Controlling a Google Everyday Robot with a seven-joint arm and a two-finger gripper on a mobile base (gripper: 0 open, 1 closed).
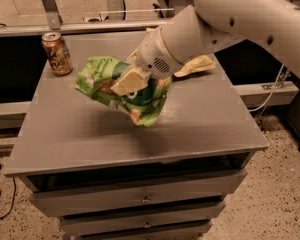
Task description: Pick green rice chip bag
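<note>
The green rice chip bag (102,79) is a crinkly light-green bag with a dark green circle. It hangs in the air above the grey cabinet top (80,134), casting a shadow below. My gripper (131,82) is shut on the bag's middle, its cream-coloured finger (130,81) pressed across the front. The white arm reaches in from the upper right.
A gold drink can (57,53) stands at the back left of the cabinet top. A yellowish snack bag (196,65) lies at the back right, partly behind my arm. Drawers (145,196) sit below the front edge. The floor lies right of the cabinet.
</note>
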